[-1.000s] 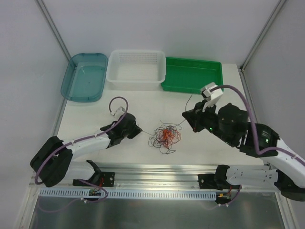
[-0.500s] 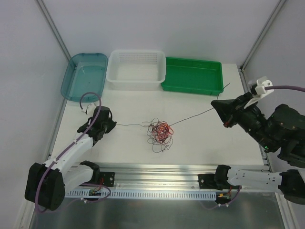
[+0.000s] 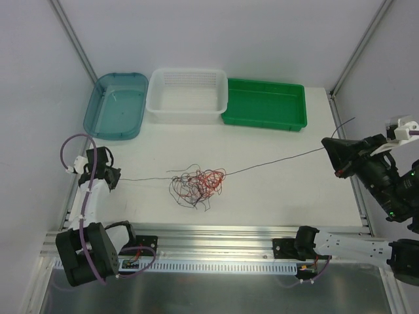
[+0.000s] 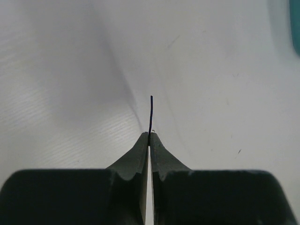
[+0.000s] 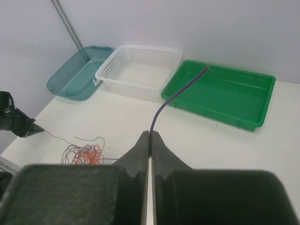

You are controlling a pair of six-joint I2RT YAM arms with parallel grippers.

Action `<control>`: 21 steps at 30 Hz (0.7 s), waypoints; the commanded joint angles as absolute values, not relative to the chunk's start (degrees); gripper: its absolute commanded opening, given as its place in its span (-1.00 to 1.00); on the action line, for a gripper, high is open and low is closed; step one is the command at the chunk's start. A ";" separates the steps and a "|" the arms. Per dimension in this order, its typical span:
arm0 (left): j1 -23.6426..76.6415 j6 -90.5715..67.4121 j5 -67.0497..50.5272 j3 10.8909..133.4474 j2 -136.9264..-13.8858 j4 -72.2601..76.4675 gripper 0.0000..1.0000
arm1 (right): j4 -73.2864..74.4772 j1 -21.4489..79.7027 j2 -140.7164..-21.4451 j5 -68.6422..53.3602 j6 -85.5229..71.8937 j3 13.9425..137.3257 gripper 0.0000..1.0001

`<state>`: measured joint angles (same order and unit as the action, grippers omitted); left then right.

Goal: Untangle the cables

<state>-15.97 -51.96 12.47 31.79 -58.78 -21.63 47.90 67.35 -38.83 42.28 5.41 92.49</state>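
Note:
The cables (image 3: 196, 185) are a loose knot of hair-thin orange-red and dark wires on the white table, also low left in the right wrist view (image 5: 84, 153). One dark strand runs left from the knot to my left gripper (image 3: 116, 178), which is shut on it; its short end pokes past the closed tips (image 4: 150, 134). Another dark strand (image 3: 281, 159) stretches right to my right gripper (image 3: 325, 145), shut on it. Beyond those tips (image 5: 150, 134) its free end (image 5: 176, 96) curves up.
A teal bin (image 3: 91, 108), a white mesh basket (image 3: 187, 72) and a green tray (image 3: 264, 104) line the far edge, all empty. A metal rail (image 3: 216, 230) runs along the near edge. White walls close in on both sides.
Both arms have swung outwards, left arm to the left edge, right arm to the right edge. The two held strands are drawn out long, and the knot has spread and slid left.

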 commanded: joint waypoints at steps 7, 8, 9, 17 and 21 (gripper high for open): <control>-19.42 -39.21 9.15 39.37 -55.47 -23.47 -1.00 | 50.19 67.06 -44.99 43.86 -2.70 79.21 -0.99; -19.42 -38.33 8.10 39.46 -54.50 -23.47 -1.00 | 49.84 66.80 -45.52 43.07 -3.77 77.19 -0.98; -19.42 -36.06 5.04 39.72 -52.84 -23.38 -1.00 | 49.57 65.84 -46.83 41.94 -4.82 73.51 -0.99; -12.77 -23.83 -13.44 37.62 -45.10 -19.87 -1.00 | 42.29 53.79 -57.12 19.03 -14.07 58.28 -0.15; -10.37 -22.85 -13.97 34.90 -40.79 -19.34 -1.00 | 33.85 56.85 -63.09 11.17 -11.52 59.67 0.41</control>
<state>-11.16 -27.00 -10.09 36.38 -42.96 -21.12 43.72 54.57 -61.23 20.75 -11.38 56.88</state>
